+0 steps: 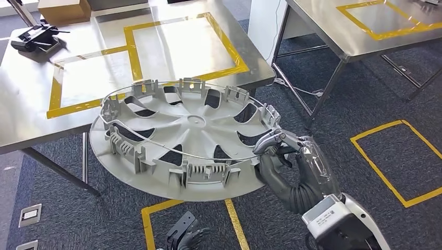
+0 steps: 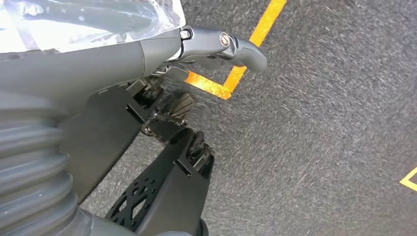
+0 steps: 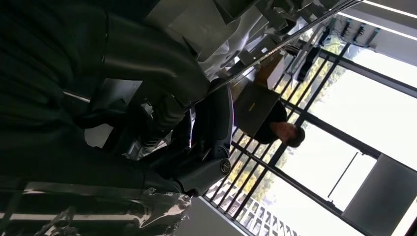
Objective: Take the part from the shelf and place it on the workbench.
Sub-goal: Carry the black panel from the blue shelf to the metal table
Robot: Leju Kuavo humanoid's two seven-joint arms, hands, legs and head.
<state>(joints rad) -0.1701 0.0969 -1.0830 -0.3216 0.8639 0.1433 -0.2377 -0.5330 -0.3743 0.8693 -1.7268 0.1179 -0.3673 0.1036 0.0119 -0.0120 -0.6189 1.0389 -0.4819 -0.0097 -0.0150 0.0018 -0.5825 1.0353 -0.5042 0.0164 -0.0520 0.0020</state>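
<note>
I am in a workshop or a robot test hall. Beyond my right hand stands a steel workbench with yellow tape marking squares on its top. A second bench of the same kind stands to the right of the hand, further away. Under the hand is dark grey carpet with yellow squares taped on it. The right wrist view shows tall windows with dark frames.

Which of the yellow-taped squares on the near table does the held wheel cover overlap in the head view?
Both the smaller left square and the larger right square; the wheel cover hides part of the near edge of each.
</note>
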